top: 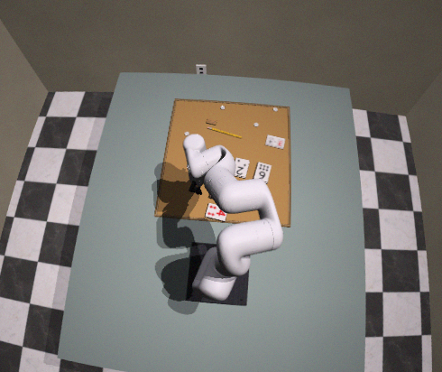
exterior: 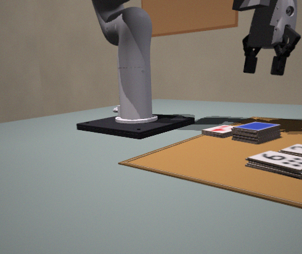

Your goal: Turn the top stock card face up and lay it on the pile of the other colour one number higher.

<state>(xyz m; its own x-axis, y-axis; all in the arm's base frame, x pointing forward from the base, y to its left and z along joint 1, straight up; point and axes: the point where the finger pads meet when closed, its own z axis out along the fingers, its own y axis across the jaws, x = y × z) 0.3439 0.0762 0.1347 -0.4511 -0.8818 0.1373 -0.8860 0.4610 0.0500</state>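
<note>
The face-down stock (exterior: 256, 132) is a short stack with a blue top on the tan mat; the arm hides it in the overhead view. A face-up red 4 card (top: 216, 211) lies beside it near the mat's front edge, and it also shows in the side view (exterior: 217, 131). Piles topped by a black 2 (top: 242, 167) and a black 6 (top: 262, 172) lie in a row; the arm covers the piles to their left. My gripper (exterior: 263, 65) is open and empty, well above the mat near the stock. In the overhead view only a dark part of the gripper (top: 196, 186) shows under the wrist.
A lone face-up card with red marks (top: 275, 142) lies at the mat's right. A yellow pencil (top: 225, 132), a small brown block (top: 211, 121) and several white pins lie at the back of the mat. The arm's black base plate (exterior: 136, 124) stands in front of the mat.
</note>
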